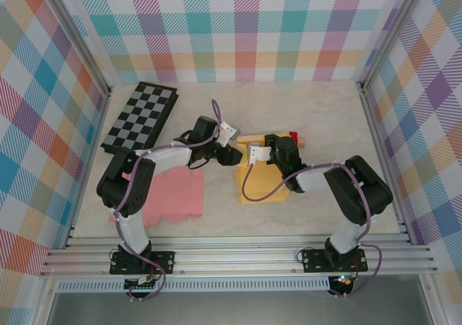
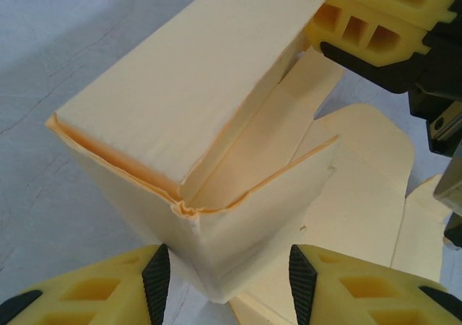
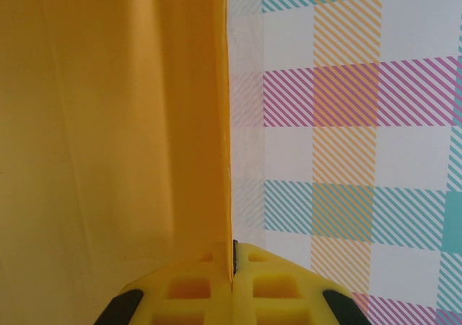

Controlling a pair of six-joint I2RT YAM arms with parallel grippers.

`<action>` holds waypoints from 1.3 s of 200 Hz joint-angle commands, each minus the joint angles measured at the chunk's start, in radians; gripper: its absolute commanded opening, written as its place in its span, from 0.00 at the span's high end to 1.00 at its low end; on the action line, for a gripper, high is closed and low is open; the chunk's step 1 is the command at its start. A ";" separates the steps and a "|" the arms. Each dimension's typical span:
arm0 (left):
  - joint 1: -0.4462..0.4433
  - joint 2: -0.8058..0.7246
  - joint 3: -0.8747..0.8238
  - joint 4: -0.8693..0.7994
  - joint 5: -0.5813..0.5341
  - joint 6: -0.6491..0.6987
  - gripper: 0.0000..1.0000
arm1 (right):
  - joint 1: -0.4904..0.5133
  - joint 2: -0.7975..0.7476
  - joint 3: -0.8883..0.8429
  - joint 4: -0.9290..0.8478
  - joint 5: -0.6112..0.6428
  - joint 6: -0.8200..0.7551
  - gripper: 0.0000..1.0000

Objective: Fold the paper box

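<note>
The half-formed paper box (image 1: 268, 189) sits on the surface (image 1: 310, 115), right of centre. The left end effector (image 2: 229, 285) stands moderately wide, with the box's near corner between its fingers. The right end effector (image 3: 234, 267) is pinched tight on the edge of one upright box panel.

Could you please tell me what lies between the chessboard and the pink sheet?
In the top view, the left arm reaches across that gap, between the chessboard and the pink sheet.
</note>
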 commanded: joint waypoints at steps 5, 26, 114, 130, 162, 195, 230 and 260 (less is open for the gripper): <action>-0.019 -0.018 -0.032 0.065 -0.053 -0.056 0.47 | 0.016 -0.023 0.004 -0.036 -0.003 0.038 1.00; -0.019 -0.023 -0.057 0.102 -0.075 -0.086 0.44 | 0.019 -0.030 0.001 -0.043 -0.002 0.039 1.00; -0.019 -0.034 -0.104 0.207 -0.138 -0.184 0.43 | 0.038 -0.046 -0.003 -0.050 0.005 0.039 1.00; -0.019 -0.044 -0.110 0.216 -0.141 -0.196 0.43 | 0.049 -0.038 -0.014 -0.003 0.034 0.029 1.00; -0.020 -0.084 -0.163 0.238 -0.159 -0.199 0.43 | 0.075 -0.014 -0.038 0.079 0.090 -0.007 1.00; -0.021 -0.113 -0.222 0.256 -0.171 -0.192 0.43 | 0.098 0.003 -0.047 0.117 0.130 -0.005 1.00; -0.043 -0.139 -0.261 0.286 -0.166 -0.192 0.41 | 0.118 -0.002 -0.052 0.112 0.148 0.000 1.00; -0.071 -0.152 -0.273 0.286 -0.186 -0.172 0.40 | 0.136 -0.009 -0.063 0.108 0.160 0.008 1.00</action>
